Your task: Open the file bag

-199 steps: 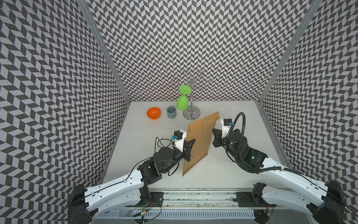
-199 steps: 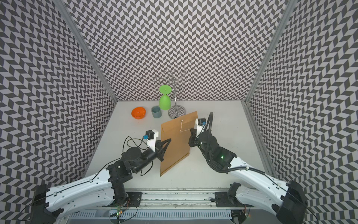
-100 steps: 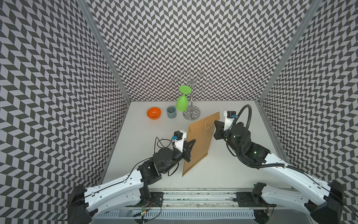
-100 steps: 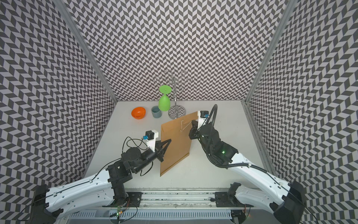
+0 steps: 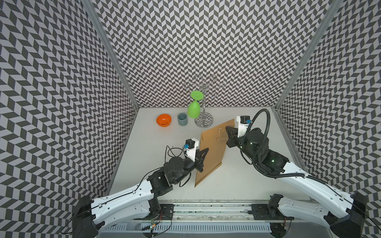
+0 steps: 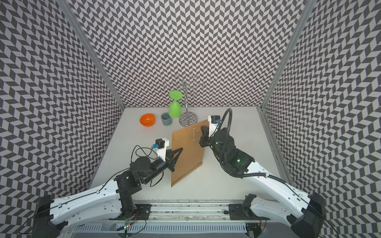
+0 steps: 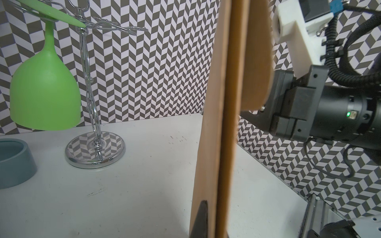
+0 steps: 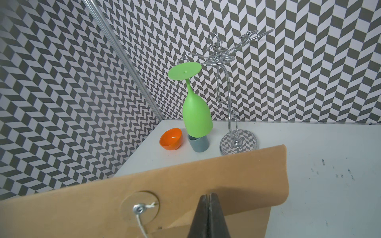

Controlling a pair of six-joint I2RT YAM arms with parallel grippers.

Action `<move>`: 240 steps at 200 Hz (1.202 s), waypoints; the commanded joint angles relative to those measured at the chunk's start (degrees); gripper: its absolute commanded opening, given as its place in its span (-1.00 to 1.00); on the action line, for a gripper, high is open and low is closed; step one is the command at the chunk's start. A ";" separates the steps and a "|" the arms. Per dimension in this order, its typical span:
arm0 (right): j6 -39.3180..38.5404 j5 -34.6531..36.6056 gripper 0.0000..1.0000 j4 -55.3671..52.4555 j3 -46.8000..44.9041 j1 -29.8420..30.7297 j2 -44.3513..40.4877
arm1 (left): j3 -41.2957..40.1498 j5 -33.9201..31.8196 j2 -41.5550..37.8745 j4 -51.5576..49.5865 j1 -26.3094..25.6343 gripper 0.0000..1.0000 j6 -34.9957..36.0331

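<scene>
The file bag (image 5: 210,160) is held upright over the counter (image 5: 237,185), the left tool (image 5: 206,150) pinching its side and the right tool (image 8: 209,198) pressed together, apparently on the lifted flap (image 8: 185,175), so a hard pull could tear the paper or drag the bag from the left grip.

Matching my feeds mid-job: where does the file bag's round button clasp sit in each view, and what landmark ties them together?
In a top view: button clasp near the file bag far end.
In a top view: same spot.
Left wrist: hidden; bag seen edge-on.
Right wrist: on the flap, beside the right gripper, whose fingers are closed.
Landmark: green wine glass, in all four.
</scene>
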 commanded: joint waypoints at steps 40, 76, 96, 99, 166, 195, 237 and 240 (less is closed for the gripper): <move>-1.04 -1.74 -1.00 3.12 -0.97 -0.01 -3.24 | -0.61 -0.61 0.40 0.07 -0.31 -1.00 -0.81; -1.60 -7.82 0.27 7.95 -13.94 0.07 -9.87 | 1.01 0.06 -0.27 -1.35 -0.31 -1.00 0.06; -1.08 -8.50 0.99 12.42 -20.18 0.70 -14.85 | 3.31 1.51 0.11 -3.61 -0.46 -1.00 2.35; -1.10 -8.29 0.99 13.05 -20.94 0.80 -15.46 | 3.83 1.45 0.19 -4.29 -0.55 -1.00 2.76; -1.98 -7.72 0.99 24.59 -26.96 1.75 -14.97 | 10.35 2.06 1.59 -8.40 -4.23 -1.00 7.25; -2.39 -4.40 0.93 24.54 -25.65 1.88 -11.25 | 12.49 1.89 1.53 -8.97 -7.18 -1.00 10.10; -3.89 -1.94 0.41 30.30 -27.36 1.89 -10.63 | 15.62 -0.40 1.74 -10.77 -11.76 -1.00 15.27; -3.90 -1.74 0.39 30.45 -27.42 1.88 -10.67 | 15.79 -0.55 1.83 -10.85 -11.96 -1.00 15.37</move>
